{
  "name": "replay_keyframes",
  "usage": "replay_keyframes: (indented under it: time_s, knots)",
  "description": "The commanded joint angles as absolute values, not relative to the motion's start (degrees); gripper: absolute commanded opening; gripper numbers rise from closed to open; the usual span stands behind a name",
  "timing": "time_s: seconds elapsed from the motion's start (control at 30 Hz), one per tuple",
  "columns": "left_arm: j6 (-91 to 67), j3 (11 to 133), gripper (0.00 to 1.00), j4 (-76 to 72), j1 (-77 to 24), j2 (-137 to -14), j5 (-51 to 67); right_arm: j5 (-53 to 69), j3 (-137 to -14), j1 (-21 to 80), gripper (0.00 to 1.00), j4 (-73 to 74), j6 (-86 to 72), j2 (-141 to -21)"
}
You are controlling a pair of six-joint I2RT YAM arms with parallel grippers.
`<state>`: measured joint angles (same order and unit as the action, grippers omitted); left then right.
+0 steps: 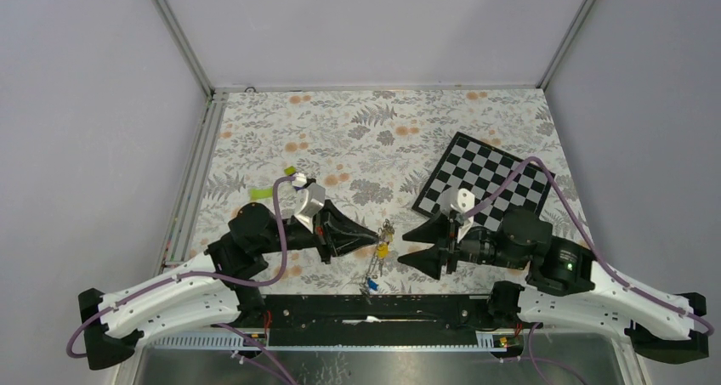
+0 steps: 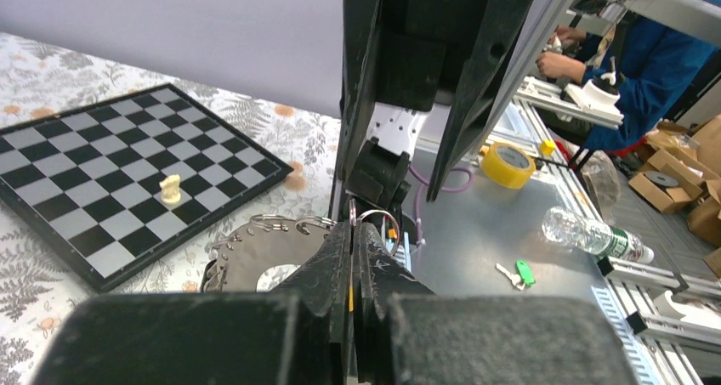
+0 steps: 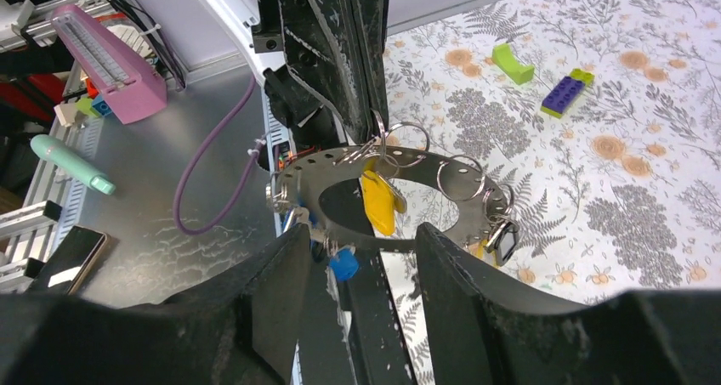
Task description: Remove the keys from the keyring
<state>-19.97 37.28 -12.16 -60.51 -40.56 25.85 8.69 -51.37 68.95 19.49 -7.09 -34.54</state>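
Between the two hands: keyring (image 1: pixel 385 234), a flat grey metal ring with a wide hole, held clear of the desk (image 1: pixel 340 138) near its front edge and standing steeply on edge.
Left hand (image 2: pixel 353 232): fingers pressed together and clamped on the rim of the keyring; in the right wrist view this is the far rim. Small wire loops sit just beside the grip point.
Right hand (image 3: pixel 357 262): fingers apart, just short of the near rim of the keyring. Neither finger touches the ring.
Keys (image 3: pixel 380 202): they hang from wire loops threaded through holes along the rim. A yellow-headed one hangs from the far rim across the hole, a blue-headed one (image 3: pixel 343 264) at the near rim, and a black tag (image 3: pixel 502 239) at the right side.
Chessboard (image 1: pixel 489 181): flat on the right part of the desk, partly under the right arm. One pale chess piece (image 2: pixel 171 188) stands upright on it.
Blocks: purple-and-green block (image 3: pixel 568 92) and green piece (image 3: pixel 513 64) lie on the floral cloth, near each other and well apart from the keyring.
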Motion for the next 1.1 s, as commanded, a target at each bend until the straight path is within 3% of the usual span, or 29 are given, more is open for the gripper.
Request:
replay_keyframes:
  time_s: [0.0, 0.67, 0.87, 1.07]
  knots:
    - [-21.6, 37.4, 0.00, -22.6, -60.4, -38.9, 23.4, 10.5, -47.1, 69.1, 0.56, 4.8, -5.7, -35.3]
    - [-21.9, 39.7, 0.00, -22.8, -60.4, -39.1, 26.5, 9.6, -39.3, 69.2, 0.61, -5.7, -4.1, -37.4]
    - [-22.4, 39.4, 0.00, -23.7, -60.4, -39.2, 26.9, 10.5, -39.3, 69.1, 0.52, -7.0, -4.0, -38.9]
    - [-22.3, 39.1, 0.00, -23.6, -60.4, -38.9, 26.4, 12.3, -40.4, 69.1, 0.28, -6.3, -5.2, -39.1]
